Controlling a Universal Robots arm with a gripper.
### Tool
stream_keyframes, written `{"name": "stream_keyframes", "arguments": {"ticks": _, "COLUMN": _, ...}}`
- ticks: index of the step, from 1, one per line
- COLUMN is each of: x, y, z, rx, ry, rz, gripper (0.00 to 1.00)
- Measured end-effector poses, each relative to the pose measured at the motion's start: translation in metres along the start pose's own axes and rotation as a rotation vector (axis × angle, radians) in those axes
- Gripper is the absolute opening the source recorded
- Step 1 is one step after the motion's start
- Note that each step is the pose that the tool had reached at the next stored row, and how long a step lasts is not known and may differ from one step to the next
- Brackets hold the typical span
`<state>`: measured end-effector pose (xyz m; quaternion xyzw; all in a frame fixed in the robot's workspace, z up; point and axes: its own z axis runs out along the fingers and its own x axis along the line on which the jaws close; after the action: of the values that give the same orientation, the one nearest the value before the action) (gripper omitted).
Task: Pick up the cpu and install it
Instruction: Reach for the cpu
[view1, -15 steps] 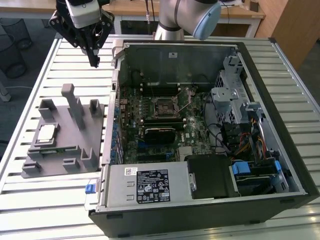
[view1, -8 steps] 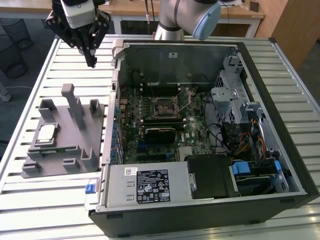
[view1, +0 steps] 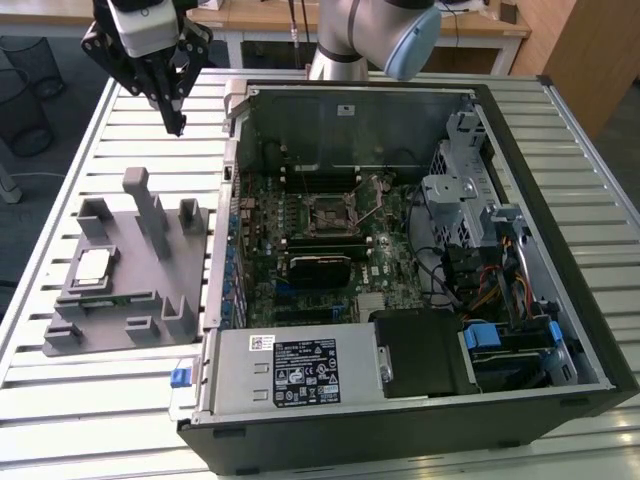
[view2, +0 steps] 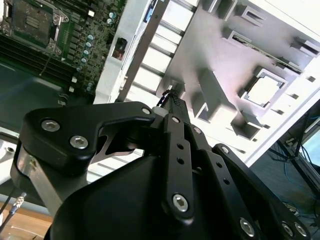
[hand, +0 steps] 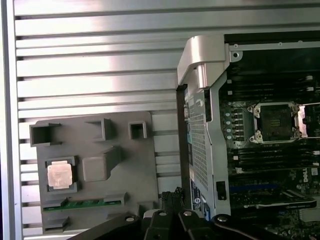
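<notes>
The black gripper (view1: 177, 122) hangs in the air over the white table of long metal slats (view1: 60, 420), at the exterior view's upper left. Its two jaws are pressed together at the tips and hold nothing.

The cpu (view1: 93, 266), a small flat square chip with a shiny silver top, lies in a square pocket of the flat grey plastic tray (view1: 120, 330). It is well apart from the gripper, and nothing lies on top of it. Tall grey posts (view1: 150, 212) stand up from the tray near the cpu. A thin green memory stick (hand: 82, 204) sits in a slot just beside it.

On the exterior view's right of the tray lies the big open black computer case (view1: 400, 445). Its silver side wall (view1: 225, 250) stands between the tray and the green board (view1: 400, 270) inside. On that board sits a black square socket with a metal frame (view1: 333, 213).
</notes>
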<state>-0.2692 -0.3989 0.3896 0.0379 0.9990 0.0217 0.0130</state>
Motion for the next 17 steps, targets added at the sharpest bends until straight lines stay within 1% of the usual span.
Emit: {"name": "stream_keyframes", "arguments": {"ticks": 17, "x": 0.0204, "y": -0.0016, "z": 0.0005, "rx": 0.0001, "ry": 0.0003, "rz": 0.0, "gripper": 0.11}}
